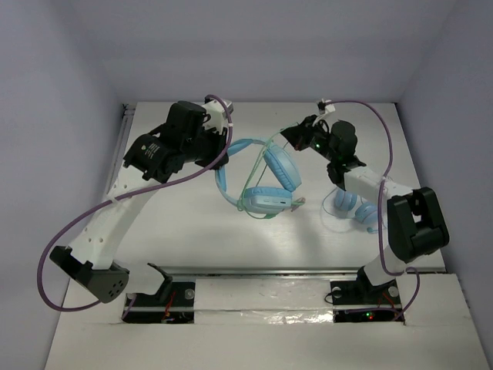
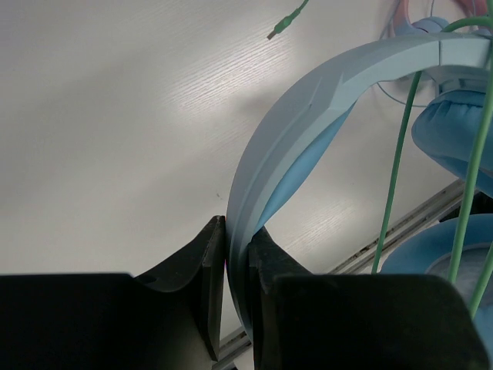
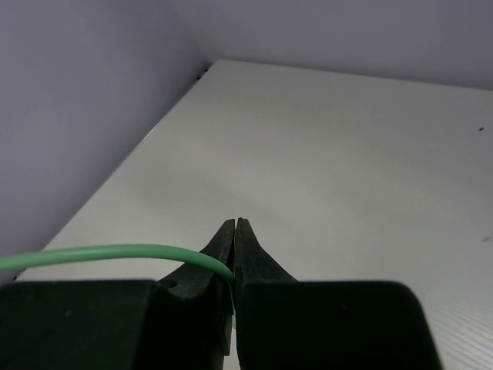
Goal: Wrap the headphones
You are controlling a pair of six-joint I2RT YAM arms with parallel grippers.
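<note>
Our left gripper (image 2: 236, 230) is clamped on the headband (image 2: 308, 100) of the headphones (image 1: 269, 202); our right gripper (image 3: 234, 231) is pinched closed on their green cable (image 3: 115, 253). We see the headphones over the middle of the bench (image 1: 192, 231), a second headset (image 1: 350, 204) to their right

The headphones (image 1: 262, 181) hang over the middle of the table (image 1: 177, 231), with their headband (image 2: 308, 100) on the left side and the ear cups to its right, one toward the far edge and one toward the near edge. The left gripper (image 2: 236, 239) stands at the far-left side of the headphones with the headband between its fingers, and the right gripper (image 3: 234, 225) stands just behind them to the right with the cable (image 3: 108, 253) between its fingers. A second headset (image 1: 356, 208) lies well to the right, near the right edge, partly under the right arm.
</note>
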